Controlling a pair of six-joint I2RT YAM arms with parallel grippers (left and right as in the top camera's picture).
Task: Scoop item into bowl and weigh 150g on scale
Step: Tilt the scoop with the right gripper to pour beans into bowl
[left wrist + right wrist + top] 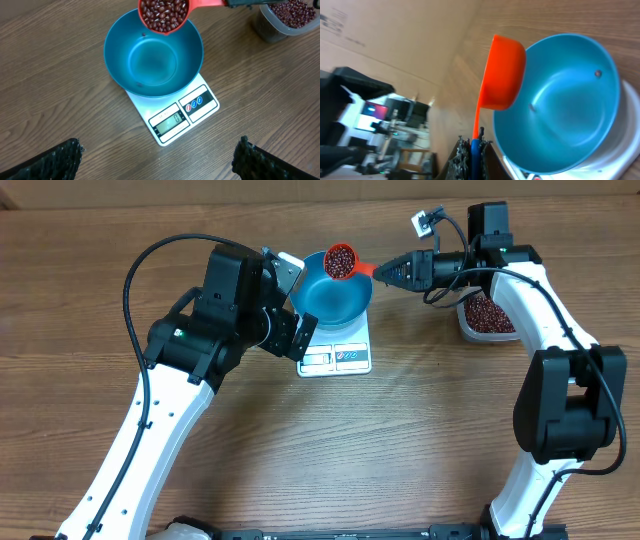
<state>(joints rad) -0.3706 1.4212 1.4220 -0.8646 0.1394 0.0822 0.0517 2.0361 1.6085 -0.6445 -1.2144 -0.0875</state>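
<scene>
Here, the setting: a wooden table (400,440) with two arms reaching in from its near edge.
Scale (340,358): flat and white, lying near the middle of the table, with its display strip turned toward the arms' bases. The display reads 0.
Bowl (325,300): bright blue and round, seated on the scale's platform and covering most of it.
Scoop (342,262): orange-red, its round cup open side up above the bowl's far rim. The handle points toward the right arm.
Beans (341,260): dark red-brown and glossy. One heap fills the scoop's cup, a few stray grains cling to the bowl's inner wall, and a larger mass lies in the tub.
Tub (487,315): clear plastic, on the table to the right of the scale, apart from the bowl and partly beneath the right arm.
Right gripper (472,157): clenched on the end of the scoop's handle. The loaded cup lies beyond the fingertips, out over the bowl.
Left gripper (157,150): jaws spread wide and grasping nothing, hovering just beside the bowl on its left. In the wrist view the bowl and scale lie ahead, between the two fingers.
</scene>
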